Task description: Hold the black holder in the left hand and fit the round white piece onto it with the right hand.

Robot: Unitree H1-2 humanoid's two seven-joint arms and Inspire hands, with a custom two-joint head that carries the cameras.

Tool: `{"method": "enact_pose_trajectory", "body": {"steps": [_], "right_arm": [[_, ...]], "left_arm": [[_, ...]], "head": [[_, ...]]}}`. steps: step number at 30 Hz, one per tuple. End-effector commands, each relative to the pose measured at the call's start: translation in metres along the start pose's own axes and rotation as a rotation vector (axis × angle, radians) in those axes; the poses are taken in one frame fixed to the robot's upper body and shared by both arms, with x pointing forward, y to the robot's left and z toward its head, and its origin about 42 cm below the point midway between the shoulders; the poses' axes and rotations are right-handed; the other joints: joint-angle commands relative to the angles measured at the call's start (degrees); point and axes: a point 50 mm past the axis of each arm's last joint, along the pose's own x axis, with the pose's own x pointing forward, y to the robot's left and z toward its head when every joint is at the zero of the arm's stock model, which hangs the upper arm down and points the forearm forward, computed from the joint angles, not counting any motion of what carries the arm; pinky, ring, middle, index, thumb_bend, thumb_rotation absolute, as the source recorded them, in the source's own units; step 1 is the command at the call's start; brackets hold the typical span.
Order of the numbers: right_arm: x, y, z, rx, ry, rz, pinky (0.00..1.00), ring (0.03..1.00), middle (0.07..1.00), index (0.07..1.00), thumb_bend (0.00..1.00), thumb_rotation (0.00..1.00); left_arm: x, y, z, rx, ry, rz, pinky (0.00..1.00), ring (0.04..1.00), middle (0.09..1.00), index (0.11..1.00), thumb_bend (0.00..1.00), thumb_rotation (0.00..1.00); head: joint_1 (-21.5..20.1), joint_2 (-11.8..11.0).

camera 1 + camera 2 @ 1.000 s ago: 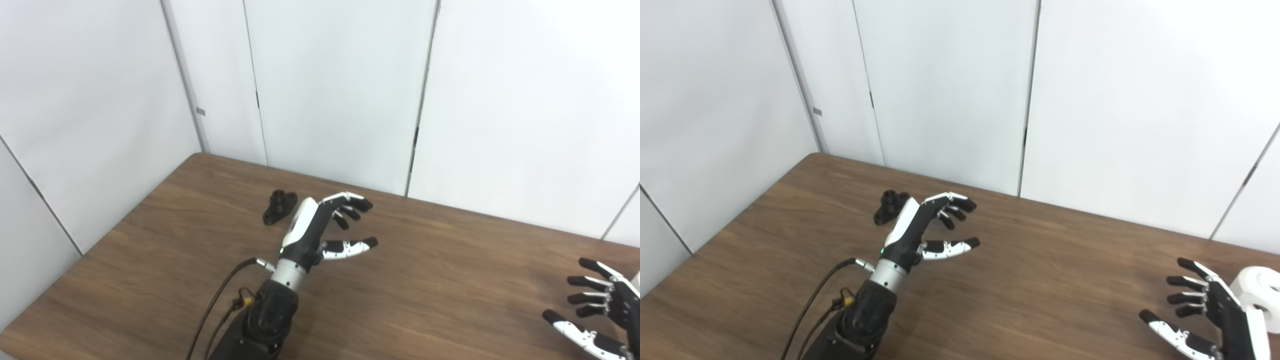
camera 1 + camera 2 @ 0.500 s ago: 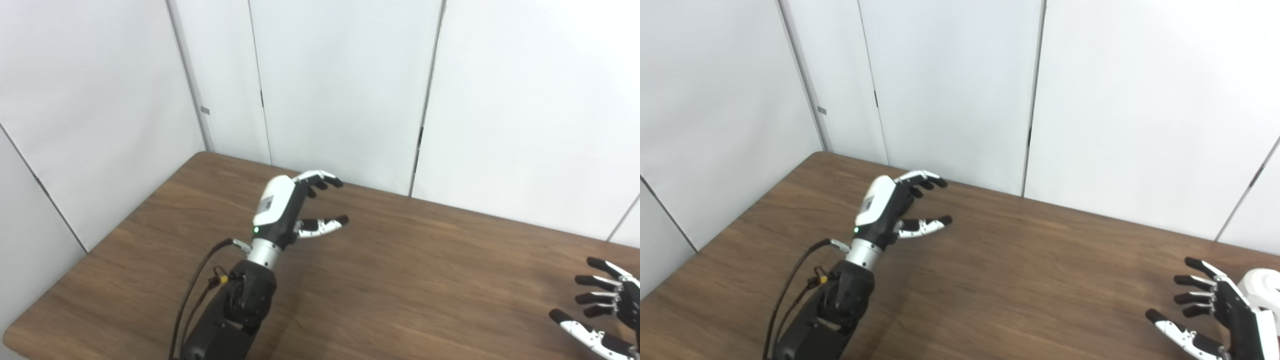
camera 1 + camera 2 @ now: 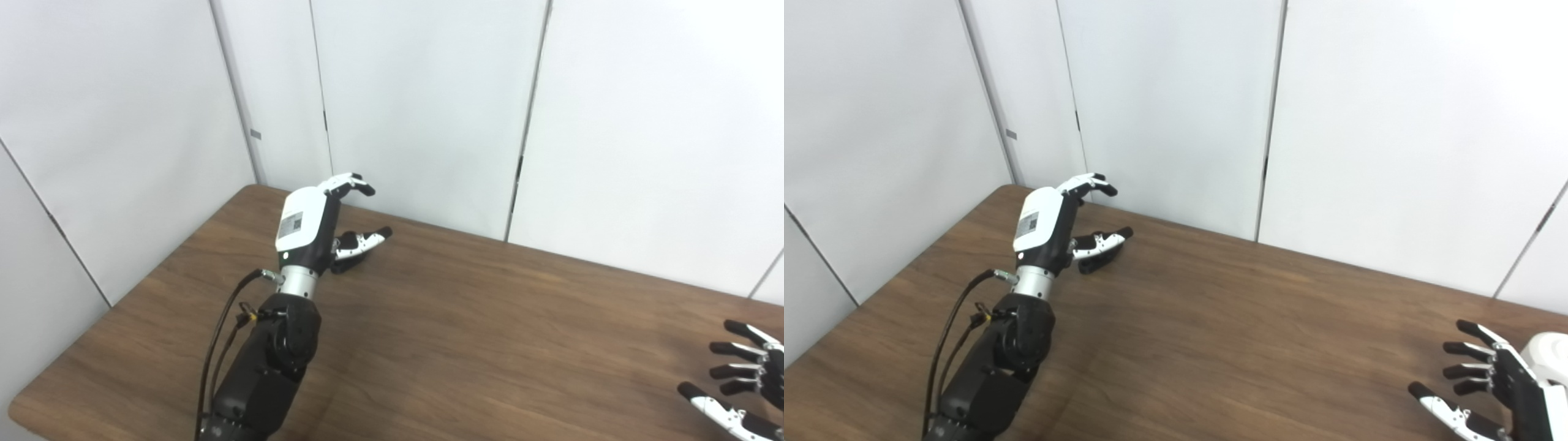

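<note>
My left hand (image 3: 318, 220) is raised at the far left of the table (image 3: 490, 318), fingers apart and curled, open. It stands right in front of the black holder (image 3: 1092, 265). Only a dark bit of the holder shows on the table, just below the thumb. I cannot tell whether the hand touches it. My right hand (image 3: 1488, 392) hovers open at the bottom right corner, fingers spread. The round white piece (image 3: 1546, 364) lies just beyond it at the picture's right edge, seen only in the right eye view and partly cut off.
White wall panels (image 3: 429, 110) stand close behind the table's far edge and along its left side. A black cable (image 3: 220, 331) loops beside my left forearm. Brown wood stretches between the two hands.
My left hand has travelled away and to the left, from beside the black holder to in front of it, hiding most of it. The right hand has barely moved. The camera shifted slightly.
</note>
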Motion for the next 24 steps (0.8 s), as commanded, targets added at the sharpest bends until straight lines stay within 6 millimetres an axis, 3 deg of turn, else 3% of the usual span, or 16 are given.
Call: {"method": "enact_pose_trajectory", "body": {"steps": [1, 5, 7, 10, 12, 15, 24], "right_arm": [[0.012, -0.011, 0.017, -0.002, -0.081, -0.026, 0.44, 0.543, 0.665, 0.771, 0.54, 0.0], [0.012, -0.012, 0.019, -0.009, -0.081, -0.025, 0.44, 0.544, 0.664, 0.771, 0.54, 0.0], [0.011, -0.013, 0.02, -0.009, -0.08, -0.025, 0.44, 0.542, 0.663, 0.772, 0.54, 0.0], [0.011, -0.013, 0.02, -0.003, -0.076, -0.026, 0.43, 0.537, 0.66, 0.771, 0.54, 0.0], [0.01, -0.014, 0.02, 0.002, -0.069, -0.025, 0.44, 0.537, 0.661, 0.772, 0.54, 0.0], [0.009, -0.014, 0.023, -0.002, -0.066, -0.025, 0.44, 0.534, 0.66, 0.771, 0.54, 0.0], [0.008, -0.015, 0.023, -0.01, -0.068, -0.02, 0.42, 0.527, 0.656, 0.769, 0.53, 0.0]], "left_arm": [[0.022, 0.018, 0.006, 0.042, -0.046, 0.105, 0.68, 0.855, 0.849, 0.652, 0.83, 0.25], [0.026, 0.018, -0.001, 0.099, 0.003, 0.126, 0.69, 0.875, 0.865, 0.682, 0.86, 0.26], [0.028, 0.018, -0.003, 0.146, 0.02, 0.125, 0.7, 0.878, 0.872, 0.698, 0.89, 0.32], [0.031, 0.019, -0.005, 0.218, 0.07, 0.11, 0.77, 0.913, 0.903, 0.719, 0.92, 0.38], [0.032, 0.018, -0.005, 0.258, 0.107, 0.102, 0.88, 0.973, 0.945, 0.737, 0.94, 0.41], [0.033, 0.016, -0.007, 0.291, 0.139, 0.094, 0.98, 0.998, 0.988, 0.715, 0.97, 0.41], [0.036, 0.011, -0.017, 0.326, 0.23, 0.071, 1.0, 1.0, 1.0, 0.685, 1.0, 0.37]], "head": [[0.0, 0.1], [0.2, 0.2], [0.2, 0.2], [0.1, 0.5], [0.1, 0.6], [0.1, 0.9], [0.0, 1.3]]}}
